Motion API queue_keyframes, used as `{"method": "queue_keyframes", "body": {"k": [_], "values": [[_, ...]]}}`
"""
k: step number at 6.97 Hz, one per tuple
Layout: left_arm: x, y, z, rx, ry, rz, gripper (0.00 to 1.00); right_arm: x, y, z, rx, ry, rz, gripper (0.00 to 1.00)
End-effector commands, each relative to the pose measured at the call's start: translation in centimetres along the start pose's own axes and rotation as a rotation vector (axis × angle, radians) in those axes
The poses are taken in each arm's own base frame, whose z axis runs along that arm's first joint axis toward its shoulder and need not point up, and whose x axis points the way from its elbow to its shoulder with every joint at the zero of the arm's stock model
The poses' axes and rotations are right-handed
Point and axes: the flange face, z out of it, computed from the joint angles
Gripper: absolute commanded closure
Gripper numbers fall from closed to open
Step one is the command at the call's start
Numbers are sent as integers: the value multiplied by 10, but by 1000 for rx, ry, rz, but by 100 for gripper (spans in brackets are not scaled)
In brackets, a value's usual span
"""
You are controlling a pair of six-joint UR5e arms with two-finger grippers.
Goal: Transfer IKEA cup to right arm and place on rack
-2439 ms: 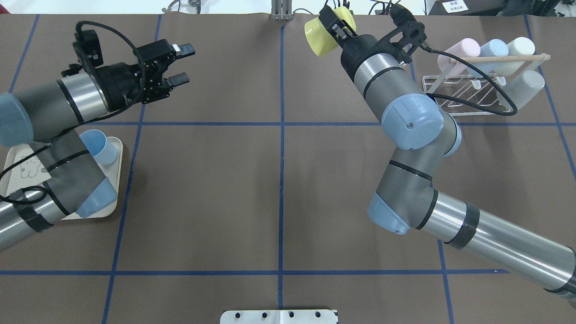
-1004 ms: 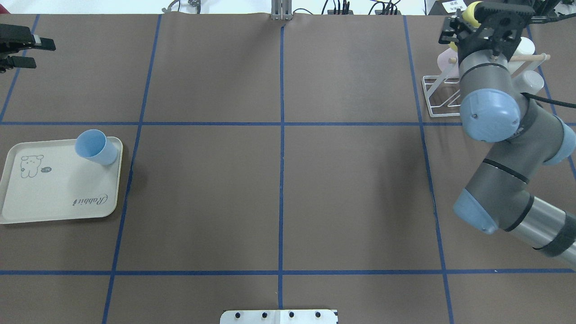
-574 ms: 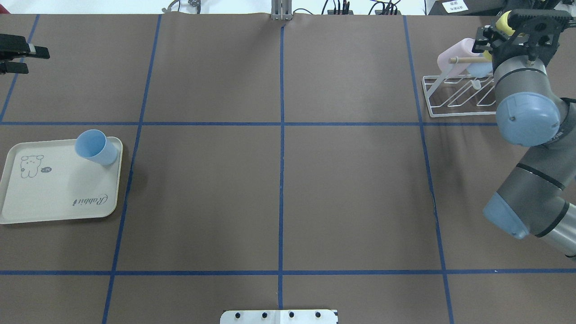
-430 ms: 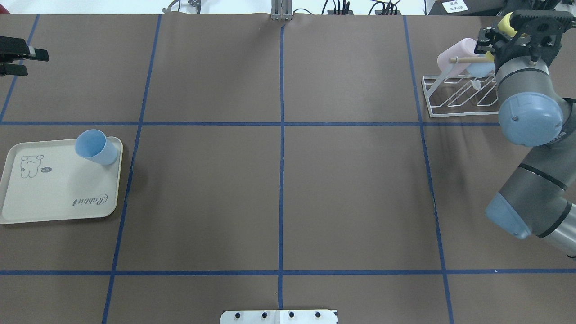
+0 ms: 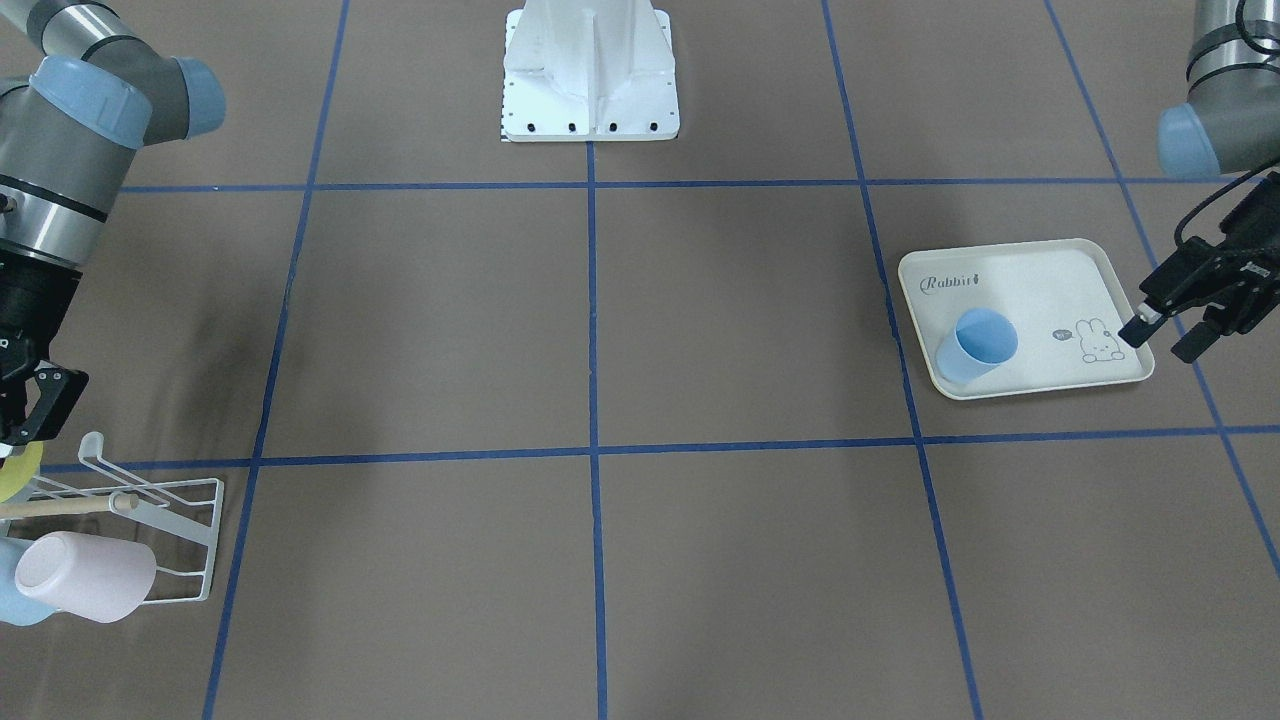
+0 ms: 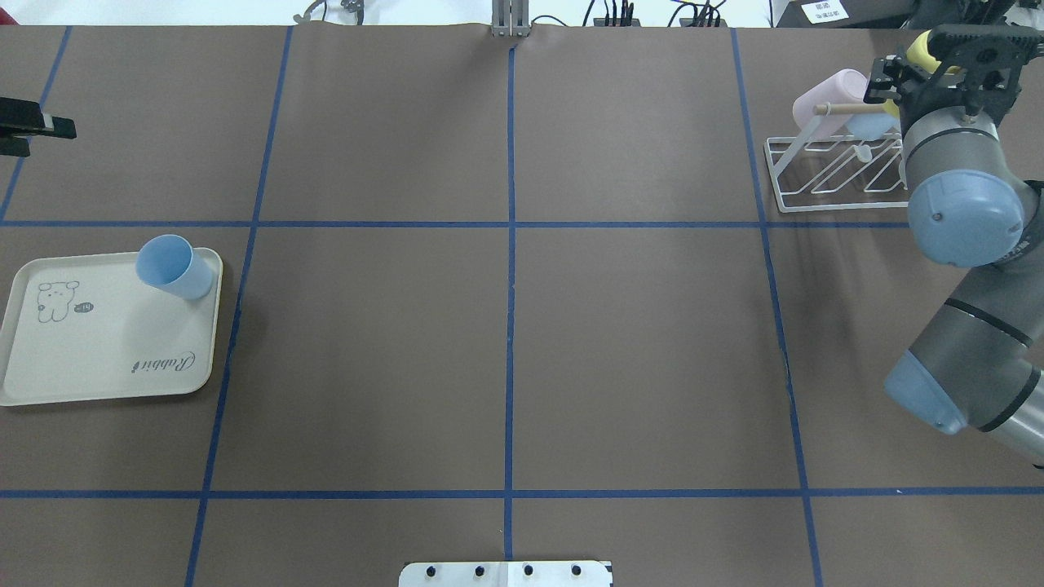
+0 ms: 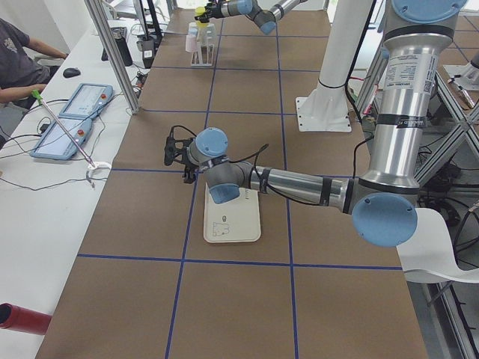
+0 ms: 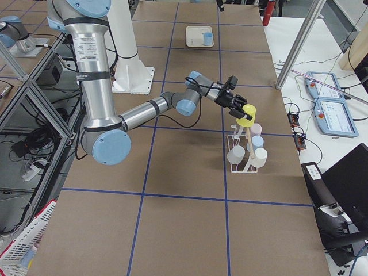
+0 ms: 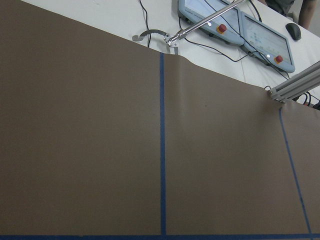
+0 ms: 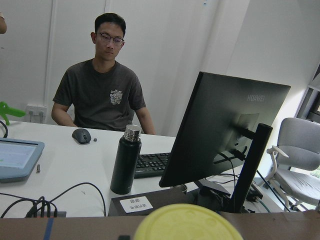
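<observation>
Overhead, the brown surface (image 6: 506, 342), taped into a blue grid, carries the scene. The right arm (image 6: 962, 212) reaches to the far right corner, while the left arm (image 7: 299, 182) bends low over the opposite end.

A cream tray (image 6: 106, 383) with a rabbit print lies flat at the left end; a blue cup (image 6: 171, 267) stands upright, mouth up, in the tray's far right corner. The white wire rack (image 6: 824, 175) sits at the far right, with a pink cup (image 6: 828, 98) and a pale blue cup (image 6: 873, 124) hung upside down on its prongs beside the wooden dowel (image 6: 848, 108); the right side view shows two pale cups on it as well.

The yellow IKEA cup (image 8: 248, 117) hangs in the air just above the rack's top, clamped by the right pincer (image 8: 241, 109); whether it touches the dowel cannot be told. The left pincer (image 5: 1162, 337) hovers beside the tray's outer edge, fingers spread apart and holding nothing.
</observation>
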Motion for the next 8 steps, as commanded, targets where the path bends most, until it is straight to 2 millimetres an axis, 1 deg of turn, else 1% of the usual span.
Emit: {"method": "queue_keyframes", "body": {"k": [1, 3, 4, 5, 6, 8], "values": [[-14, 1, -2, -39, -81, 72, 0, 4, 5, 1, -11, 2, -3, 100], [-20, 0, 0, -73, -132, 102, 0, 4, 10, 3, -34, -3, -7, 100], [-31, 8, 1, -95, -154, 106, 0, 10, 16, 5, -42, 6, -15, 100], [-35, 9, 0, -101, -163, 133, 0, 15, 24, 10, -53, 16, -27, 100], [-36, 9, 1, -102, -165, 131, 0, 16, 30, 14, -60, 25, -37, 100], [-36, 8, 2, -106, -171, 127, 0, 16, 31, 15, -66, 23, -37, 100]]}}
